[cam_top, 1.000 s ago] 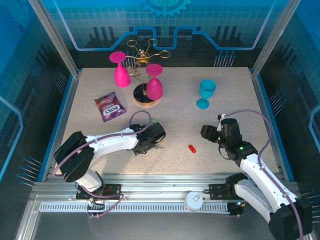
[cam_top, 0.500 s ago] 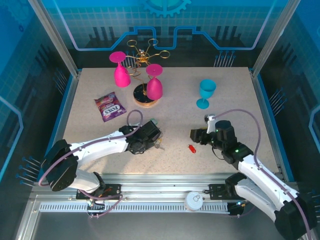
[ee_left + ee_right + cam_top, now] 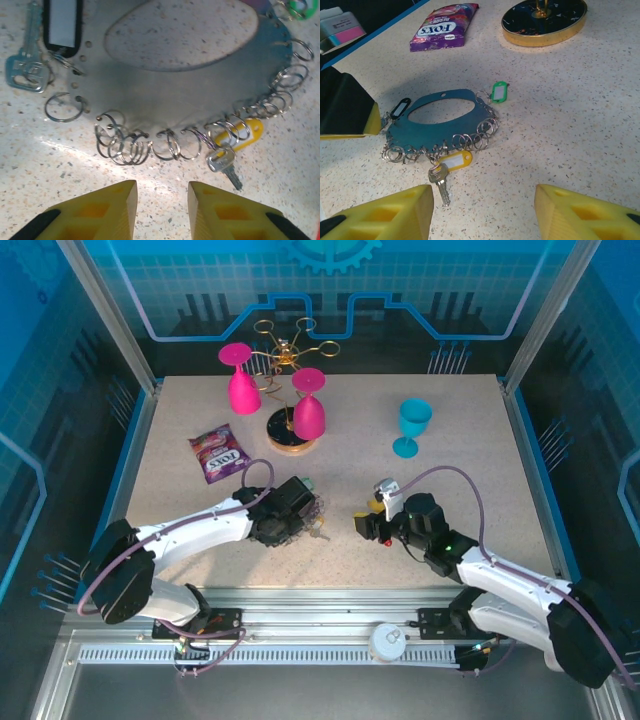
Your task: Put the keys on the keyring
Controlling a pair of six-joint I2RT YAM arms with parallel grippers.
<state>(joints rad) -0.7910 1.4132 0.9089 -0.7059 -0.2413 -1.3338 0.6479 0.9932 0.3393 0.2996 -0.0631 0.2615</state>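
Left wrist view: left gripper point(image 3: 162, 194) parted, empty, just short of the flat blue oval keyring point(image 3: 180, 85), which lies ring-edged on the speckled worktop point(image 3: 285, 200). Right gripper point(image 3: 484, 196) wide, empty. Yellow-tagged silvery key point(image 3: 235, 137) looks already hung. Pin the plate's edge before you thread.

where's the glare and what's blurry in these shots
Left wrist: a glare streak on the table just ahead of the jaws, shadow over the keyring, yellow fingers soft. Right wrist: fingers blurred at the bottom edge, the yellow-tagged key sharp. Top external: even light, no glare, keys too small to resolve.
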